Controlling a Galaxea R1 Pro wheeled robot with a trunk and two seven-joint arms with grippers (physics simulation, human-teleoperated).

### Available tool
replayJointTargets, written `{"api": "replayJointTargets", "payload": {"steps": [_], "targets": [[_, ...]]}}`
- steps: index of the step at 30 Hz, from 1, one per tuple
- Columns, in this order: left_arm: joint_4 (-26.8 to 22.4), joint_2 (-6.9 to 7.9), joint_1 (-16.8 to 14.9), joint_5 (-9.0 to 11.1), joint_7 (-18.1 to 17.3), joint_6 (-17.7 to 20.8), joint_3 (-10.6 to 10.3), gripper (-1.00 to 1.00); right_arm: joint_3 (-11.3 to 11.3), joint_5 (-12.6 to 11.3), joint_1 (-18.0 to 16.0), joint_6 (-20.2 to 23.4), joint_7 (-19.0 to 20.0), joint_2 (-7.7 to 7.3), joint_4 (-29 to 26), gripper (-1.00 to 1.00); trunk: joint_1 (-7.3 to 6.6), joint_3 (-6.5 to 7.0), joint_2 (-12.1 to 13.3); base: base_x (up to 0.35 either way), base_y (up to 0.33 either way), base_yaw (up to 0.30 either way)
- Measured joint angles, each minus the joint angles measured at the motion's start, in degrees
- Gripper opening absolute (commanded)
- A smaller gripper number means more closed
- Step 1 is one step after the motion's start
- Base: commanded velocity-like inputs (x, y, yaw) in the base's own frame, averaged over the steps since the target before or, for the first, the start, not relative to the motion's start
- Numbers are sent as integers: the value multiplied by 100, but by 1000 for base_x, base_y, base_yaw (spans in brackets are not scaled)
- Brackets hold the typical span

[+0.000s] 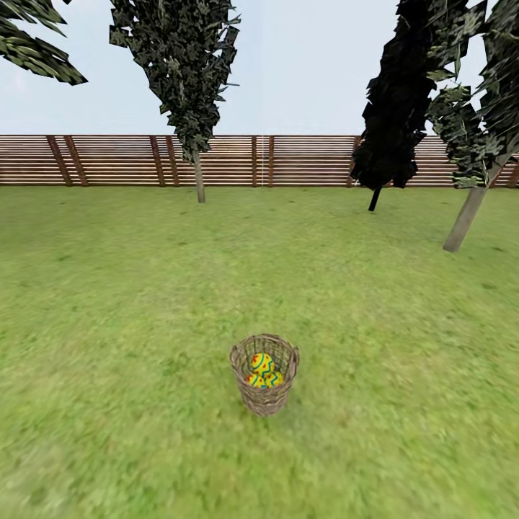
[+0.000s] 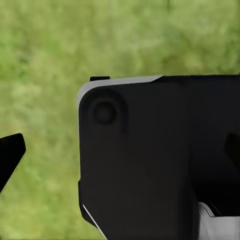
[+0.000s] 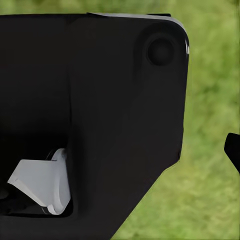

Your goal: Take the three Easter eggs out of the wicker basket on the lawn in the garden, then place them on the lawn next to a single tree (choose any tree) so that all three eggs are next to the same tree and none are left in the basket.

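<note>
The wicker basket (image 1: 264, 373) stands upright on the lawn (image 1: 130, 303), in the open and well apart from every tree. Yellow patterned eggs (image 1: 263, 369) lie inside it; their exact count cannot be made out. A tree with a pale, leaning trunk (image 1: 468, 213) stands far off to the right, another (image 1: 199, 176) near the slatted fence (image 1: 303, 160) at the back. Both wrist views show blurred grass behind a dark robot body. One dark finger tip of the left claw (image 2: 11, 157) and one of the right claw (image 3: 233, 149) show at the edges; how far either is open cannot be told.
</note>
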Motion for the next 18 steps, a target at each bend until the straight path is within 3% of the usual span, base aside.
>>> {"api": "replayJointTargets", "payload": {"steps": [10,18], "targets": [[-2,1,-3,2,0,0,0,100,-1,-2,-2,0,0,3,6,100,0,0,0,306,100,-17],[-4,1,-1,1,0,0,0,100,-6,-2,0,0,0,0,3,100,0,0,0,307,104,-217]]}}
